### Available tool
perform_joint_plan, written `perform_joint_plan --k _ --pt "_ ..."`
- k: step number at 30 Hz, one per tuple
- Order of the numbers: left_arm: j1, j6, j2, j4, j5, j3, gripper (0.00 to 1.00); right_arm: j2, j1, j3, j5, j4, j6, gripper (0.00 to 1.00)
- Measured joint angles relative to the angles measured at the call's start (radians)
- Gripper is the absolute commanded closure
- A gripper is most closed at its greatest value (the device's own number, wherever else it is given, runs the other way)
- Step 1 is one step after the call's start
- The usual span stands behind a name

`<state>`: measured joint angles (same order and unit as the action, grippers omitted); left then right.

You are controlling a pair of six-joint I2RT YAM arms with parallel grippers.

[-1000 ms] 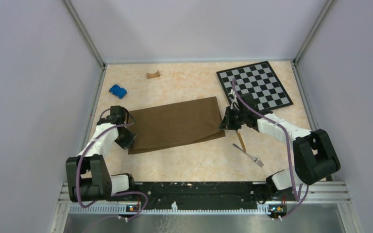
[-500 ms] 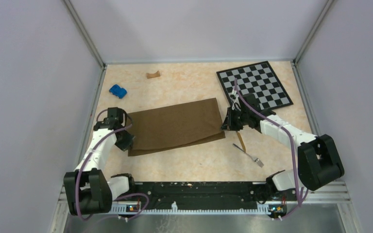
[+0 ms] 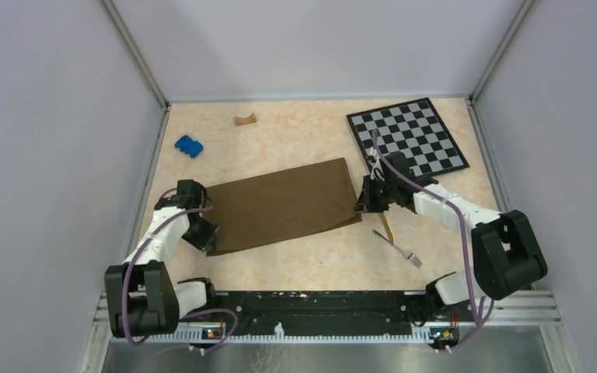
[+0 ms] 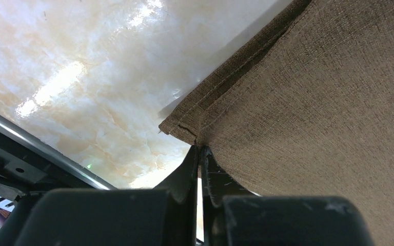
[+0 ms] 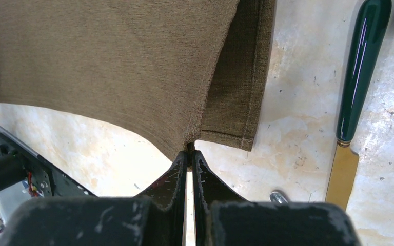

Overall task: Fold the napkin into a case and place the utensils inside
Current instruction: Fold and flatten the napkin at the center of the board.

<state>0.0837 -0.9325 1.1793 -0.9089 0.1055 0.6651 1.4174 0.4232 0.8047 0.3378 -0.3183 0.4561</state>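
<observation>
Closely, grey walls (image 3: 47, 124) hem a marbled table (image 3: 303, 260) — napkin (image 3: 280, 203) on it

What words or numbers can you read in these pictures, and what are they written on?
None: no word, number, label or sign can be read in any view.
The napkin is plain brown cloth.
The checkerboard has only black and white squares.
The knife has a plain green handle.
The blue block is too small to show any mark.
</observation>
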Motion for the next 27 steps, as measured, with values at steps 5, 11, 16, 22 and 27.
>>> perform_joint_plan --k 5,11,16,22,27 --pt "0.0 -0.016 0.002 -0.003 0.014 0.0 0.84 0.007 0.0 -0.007 0.0 0.002 -0.002 0.96" --pt "0.0 -0.042 -0.006 -0.047 0.045 0.012 0.38 0.007 0.0 -0.008 -0.018 -0.022 -0.01 0.55" --pt "0.0 -0.037 -0.117 -0.116 0.065 0.105 0.18 -0.023 0.006 0.015 -0.123 -0.138 -0.034 0.42" --pt "0.001 0.081 -0.245 0.038 -0.065 0.114 0.04 -0.051 0.008 0.06 -0.087 -0.107 -0.043 0.4" --pt "0.001 0.174 -0.123 0.275 -0.288 0.037 0.03 0.065 0.014 0.057 0.051 0.035 -0.006 0.41"
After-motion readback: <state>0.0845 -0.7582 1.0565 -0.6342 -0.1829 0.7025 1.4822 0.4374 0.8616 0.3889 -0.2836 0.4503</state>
